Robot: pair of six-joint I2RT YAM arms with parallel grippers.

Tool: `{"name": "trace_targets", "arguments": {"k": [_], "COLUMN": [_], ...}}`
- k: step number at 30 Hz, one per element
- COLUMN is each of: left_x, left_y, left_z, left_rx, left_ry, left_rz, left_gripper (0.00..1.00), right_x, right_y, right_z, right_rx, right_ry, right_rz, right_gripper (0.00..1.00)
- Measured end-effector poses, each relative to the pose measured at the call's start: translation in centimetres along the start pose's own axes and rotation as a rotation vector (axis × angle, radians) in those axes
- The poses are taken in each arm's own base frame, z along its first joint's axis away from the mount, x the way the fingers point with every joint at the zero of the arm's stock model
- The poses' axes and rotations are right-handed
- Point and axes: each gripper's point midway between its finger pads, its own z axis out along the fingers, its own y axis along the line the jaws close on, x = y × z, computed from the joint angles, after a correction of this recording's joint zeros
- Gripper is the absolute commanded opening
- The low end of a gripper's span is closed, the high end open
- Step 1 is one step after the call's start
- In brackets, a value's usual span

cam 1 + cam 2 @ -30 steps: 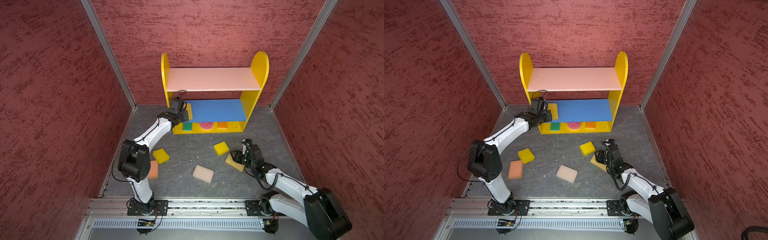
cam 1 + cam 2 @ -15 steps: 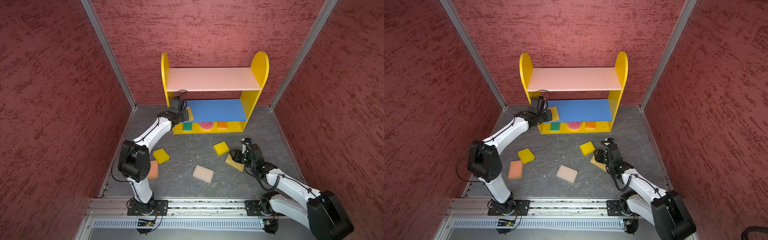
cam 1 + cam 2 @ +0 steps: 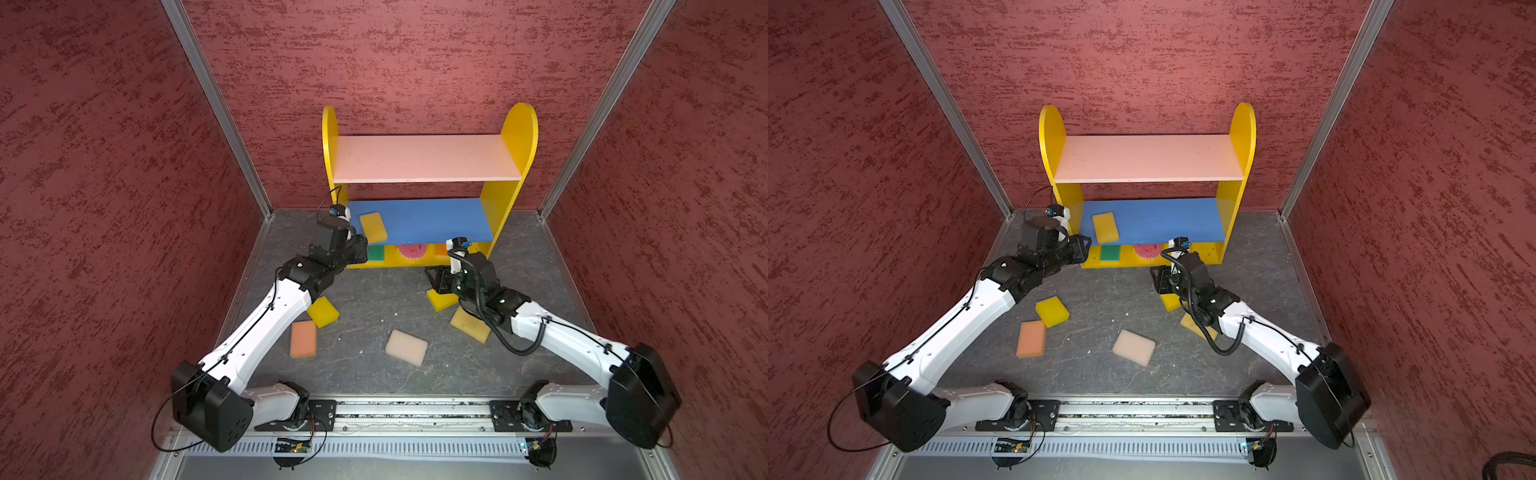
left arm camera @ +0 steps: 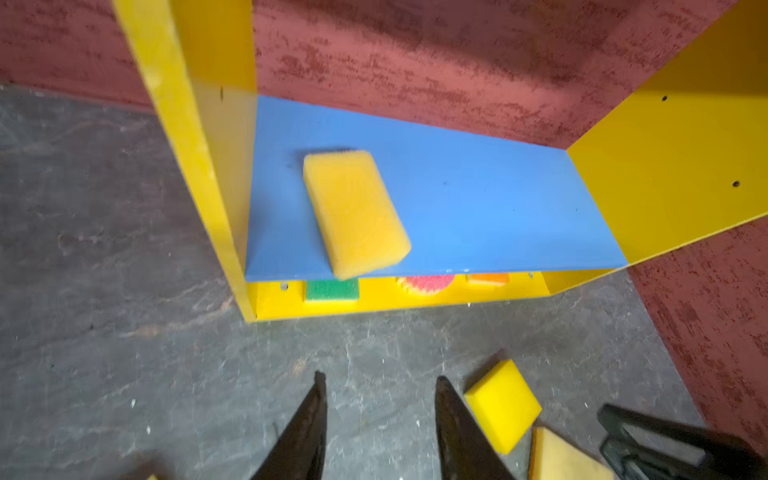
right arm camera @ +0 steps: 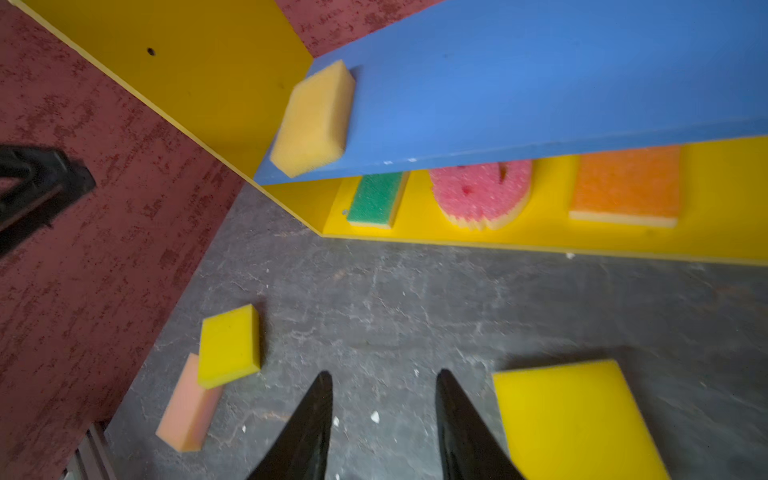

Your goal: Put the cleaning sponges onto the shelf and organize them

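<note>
Left pincer [image 4: 380, 376] backed off shelf [image 4: 665, 166] since a second ago, jaws now apart, empty. Golden sponge [image 4: 355, 212] lies ahead of it on blue board [image 4: 478, 208], one corner maybe past front edge (bit blurry). Right pincer [image 5: 384, 373] crept toward shelf, jaws apart too, nothing between. Yellow sponge [image 5: 573, 419] just beside it on floor [image 5: 415, 299]. Green sponge [image 5: 376, 199], pink round sponge [image 5: 478, 191], orange sponge [image 5: 627, 185] ahead on bottom board [image 5: 540, 237].
</note>
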Motion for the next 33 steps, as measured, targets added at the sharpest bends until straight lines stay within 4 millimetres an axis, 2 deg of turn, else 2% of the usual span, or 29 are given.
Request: {"name": "trace_targets", "arguments": {"k": [4,7,9,11,13,14,24,33], "left_x": [3.2,5.4,6.1,6.2,6.2,6.2,4.7,4.2], "left_y": [1.0,1.3,1.1,0.9,0.6,0.4,0.5,0.8], "left_z": [0.6,2.0,3.2,4.4,5.7,6.2,10.5,12.7], "left_rx": [0.024,0.048,0.064,0.085,0.109,0.117,0.138,0.119], "left_ry": [0.056,0.109,0.134,0.144,0.152,0.156,0.117,0.083], "left_rz": [-0.055,-0.091,-0.116,-0.135,-0.151,-0.156,-0.227,-0.274], "left_gripper": [0.19,0.10,0.04,0.00,0.00,0.00,0.00,0.00], "right_x": [-1.3,-1.9,-2.1,-2.2,-2.5,-2.8,-5.3,-5.3], "right_y": [2.0,2.4,2.4,2.4,2.4,2.4,2.3,0.7], "right_z": [2.9,4.5,5.1,5.7,6.5,6.9,10.6,12.0], "right_rx": [-0.025,-0.028,-0.024,-0.020,-0.015,-0.015,-0.010,0.009], "right_ry": [0.002,-0.003,-0.002,0.000,-0.001,-0.002,-0.028,-0.014], "right_rz": [-0.023,-0.018,-0.008,0.002,0.010,0.012,0.034,0.054], "right_gripper": [0.43,0.43,0.39,0.24,0.02,0.00,0.00,0.00]}}
